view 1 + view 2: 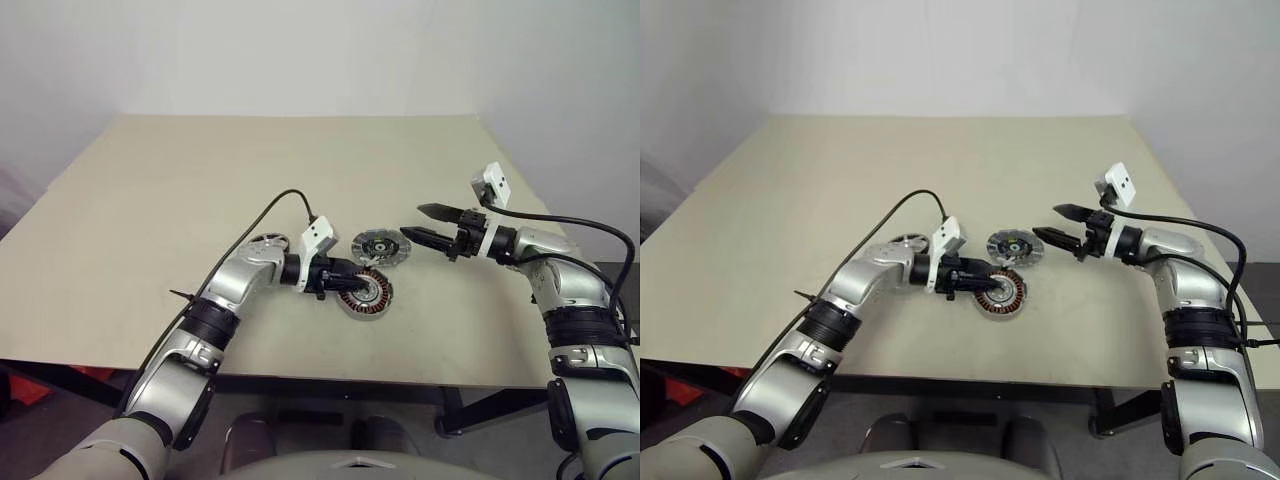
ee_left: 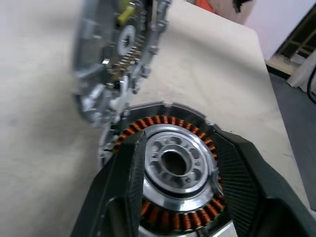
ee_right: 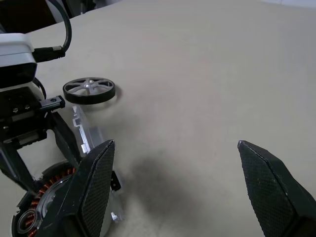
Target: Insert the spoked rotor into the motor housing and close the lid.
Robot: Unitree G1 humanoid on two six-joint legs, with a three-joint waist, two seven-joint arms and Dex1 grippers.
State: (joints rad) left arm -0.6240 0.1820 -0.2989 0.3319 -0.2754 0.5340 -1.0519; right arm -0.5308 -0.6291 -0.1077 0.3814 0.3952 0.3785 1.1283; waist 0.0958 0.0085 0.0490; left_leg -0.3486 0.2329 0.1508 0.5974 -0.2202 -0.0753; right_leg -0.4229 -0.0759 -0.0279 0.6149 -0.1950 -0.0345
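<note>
Three round parts on the beige table (image 1: pixel 150 220), all near its middle: motor housing (image 1: pixel 366 293) with its copper ring nearest the front edge, lid (image 1: pixel 381 247) just behind it and slightly to the right, spoked rotor (image 1: pixel 264 243) further left, behind the left forearm. From the head views, left gripper (image 1: pixel 352 279) lying low over the table and pointing right, black fingers reaching onto the housing; contact hard to judge from up there. Closer in the left wrist view: two black fingers (image 2: pixel 123 182) standing either side of the silver centre of the housing (image 2: pixel 175 168), over the windings, parted roughly halfway with no clear gap to the hub on either side (no firm clamp visible, so grip on it not certain). Same view also giving the lid (image 2: pixel 116 59) seen edge-on, just beyond the housing, silver centre and yellow mark facing across; touching or merely overlapping, cannot tell. Right gripper (image 1: pixel 422 224) held off to the right, above the table, pointing left toward the lid, jaws spread wide and holding nothing. Right wrist view adding what the head views half hide: rotor (image 3: pixel 89 90) lying flat, spokes clear, well apart from the housing (image 3: pixel 47 197), with the left gripper's body in between.
</note>
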